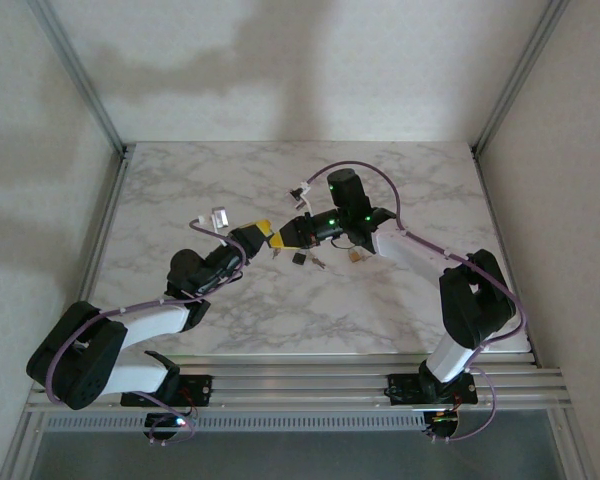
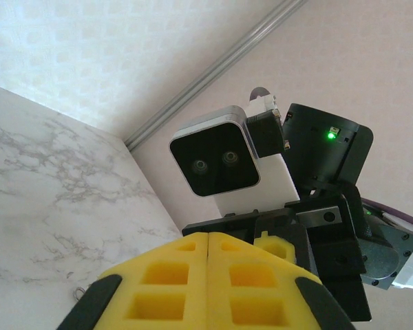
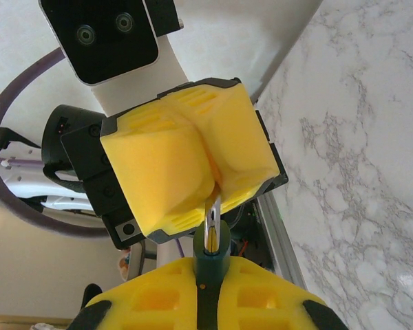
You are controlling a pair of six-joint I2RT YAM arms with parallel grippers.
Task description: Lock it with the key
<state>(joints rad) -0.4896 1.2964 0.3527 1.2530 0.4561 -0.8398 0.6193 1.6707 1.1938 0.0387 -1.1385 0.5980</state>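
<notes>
Right gripper (image 3: 206, 292) is clamped on a small green lock body (image 3: 208, 265). The left gripper (image 3: 208, 168), pads fully together, pinches the silver metal piece (image 3: 213, 227) rising from it, seemingly the shackle, above the marble table (image 1: 180, 200). Next the right gripper opens and lets go of the lock.

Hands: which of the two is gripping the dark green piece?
The right hand: the dark green piece sits between its yellow pads, whereas the left hand pinches only the silver metal part rising from it.
</notes>
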